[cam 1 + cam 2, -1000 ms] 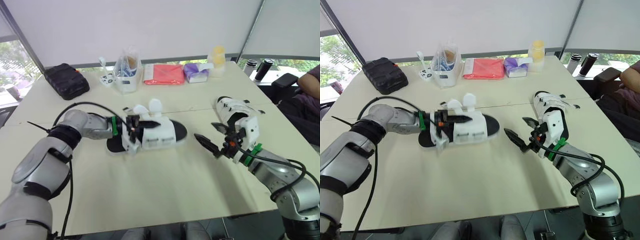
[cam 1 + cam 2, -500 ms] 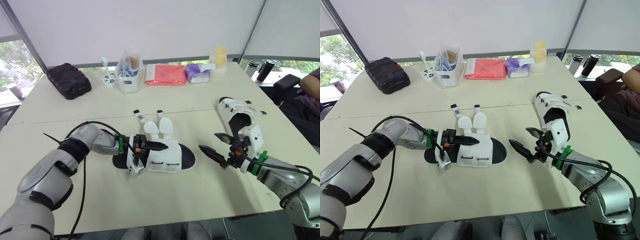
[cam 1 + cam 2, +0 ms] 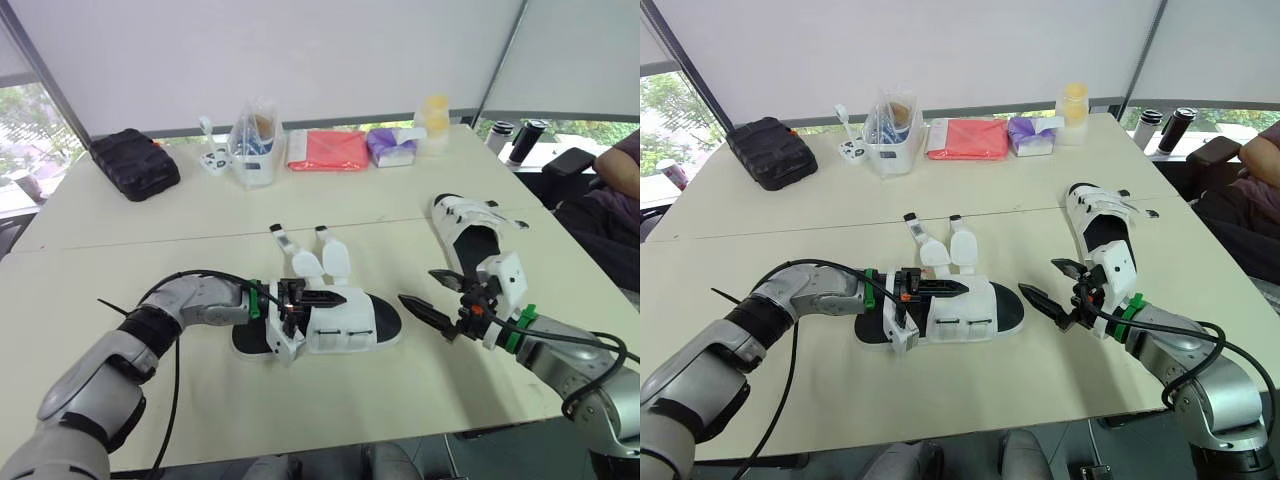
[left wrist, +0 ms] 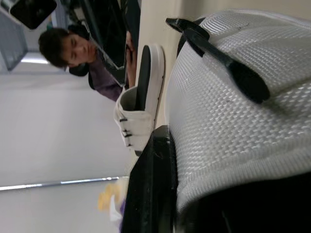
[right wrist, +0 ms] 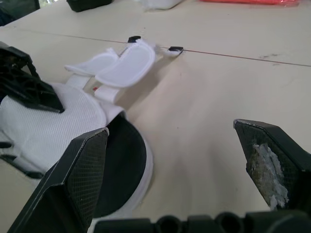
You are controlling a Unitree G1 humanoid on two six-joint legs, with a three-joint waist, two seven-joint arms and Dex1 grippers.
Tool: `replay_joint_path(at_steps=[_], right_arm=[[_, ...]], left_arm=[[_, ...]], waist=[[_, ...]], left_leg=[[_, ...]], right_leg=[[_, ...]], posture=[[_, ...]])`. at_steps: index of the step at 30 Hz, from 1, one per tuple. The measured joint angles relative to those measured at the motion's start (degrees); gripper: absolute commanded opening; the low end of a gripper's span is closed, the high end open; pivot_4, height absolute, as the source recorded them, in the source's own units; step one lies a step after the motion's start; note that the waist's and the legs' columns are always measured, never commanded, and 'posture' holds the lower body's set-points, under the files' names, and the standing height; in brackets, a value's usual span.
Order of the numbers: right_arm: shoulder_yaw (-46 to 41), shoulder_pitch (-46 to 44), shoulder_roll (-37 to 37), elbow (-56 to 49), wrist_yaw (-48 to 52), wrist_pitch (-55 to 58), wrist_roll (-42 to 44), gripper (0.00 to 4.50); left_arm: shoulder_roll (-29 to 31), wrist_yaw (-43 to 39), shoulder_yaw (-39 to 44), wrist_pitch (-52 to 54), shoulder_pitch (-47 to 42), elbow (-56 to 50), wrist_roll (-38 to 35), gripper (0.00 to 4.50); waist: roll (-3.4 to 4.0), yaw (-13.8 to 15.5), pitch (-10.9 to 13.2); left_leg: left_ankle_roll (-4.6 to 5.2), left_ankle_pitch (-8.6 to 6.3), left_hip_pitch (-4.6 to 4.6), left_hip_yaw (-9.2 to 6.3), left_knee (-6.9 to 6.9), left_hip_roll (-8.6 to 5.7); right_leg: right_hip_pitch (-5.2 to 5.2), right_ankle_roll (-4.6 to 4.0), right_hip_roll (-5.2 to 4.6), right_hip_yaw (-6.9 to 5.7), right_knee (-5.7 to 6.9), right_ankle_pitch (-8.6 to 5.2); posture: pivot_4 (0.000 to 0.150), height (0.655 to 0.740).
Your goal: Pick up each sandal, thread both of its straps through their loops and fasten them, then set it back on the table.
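Note:
A white sandal with a black sole (image 3: pixel 345 328) lies flat at the table's centre front. Its two straps (image 3: pixel 312 263) are undone and spread flat on the table behind it. My left gripper (image 3: pixel 318 300) is shut on the sandal's mesh upper, with one black finger (image 4: pixel 228 68) lying over the mesh. A second white sandal (image 3: pixel 470 232) lies further right and back, also flat. My right gripper (image 3: pixel 432 297) hovers open between the two sandals, holding nothing; its fingers (image 5: pixel 80 177) frame the first sandal's toe (image 5: pixel 116 160).
Along the far edge stand a black case (image 3: pixel 135 162), a clear bin (image 3: pixel 255 142), a red packet (image 3: pixel 328 148), a purple tissue pack (image 3: pixel 392 145) and a yellow jar (image 3: pixel 435 115). A person (image 3: pixel 622 165) sits at the right. The table's front edge lies close below the sandal.
My left gripper has dragged the sandal toward the front edge and to the right. Its straps, raised a second ago, now lie flat. The right gripper stayed open and barely moved.

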Motion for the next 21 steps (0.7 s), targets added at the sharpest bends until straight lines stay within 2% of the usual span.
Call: replay_joint_path(at_steps=[6, 9, 14, 21], right_arm=[[0.7, -0.2, -0.3, 1.2, 1.6, -0.1, -0.7, 4.50], [1.0, -0.2, -0.7, 1.3, 2.7, -0.1, -0.8, 4.50], [1.4, 0.5, -1.6, 2.4, 4.2, -0.1, -1.8, 4.50], [1.9, 0.7, -2.1, 3.6, 6.2, -1.2, -2.4, 4.50]], left_arm=[[-0.8, -5.5, 1.5, 0.5, 3.0, -2.2, -4.6, 4.48], [-0.5, -8.6, 2.3, 0.5, 3.9, -2.9, -8.2, 4.48], [3.4, -16.6, 3.3, 1.4, 7.5, -4.2, -20.1, 4.48], [14.0, -33.0, 6.1, 12.6, 17.5, -13.5, -44.1, 4.48]], waist=[[-0.01, 0.5, 0.0], [0.01, 0.4, -0.1], [0.00, 0.1, -0.1], [0.03, -0.3, -0.1]], left_leg=[[0.03, -0.01, 0.00, -0.01, 0.05, 0.00], [0.03, -0.02, 0.05, -0.01, 0.05, 0.00], [0.04, -0.02, 0.05, -0.20, 0.04, 0.06], [0.20, -0.11, 0.06, -0.25, 0.04, 0.06]], right_leg=[[0.03, 0.00, 0.00, 0.00, 0.04, 0.00], [0.08, -0.01, -0.01, 0.00, 0.03, 0.00], [0.04, -0.01, 0.04, 0.00, 0.06, 0.00], [0.03, -0.02, 0.03, 0.02, 0.10, 0.00]], posture=[[0.150, 0.7400], [0.150, 0.7400], [0.150, 0.7400], [0.150, 0.7400]])
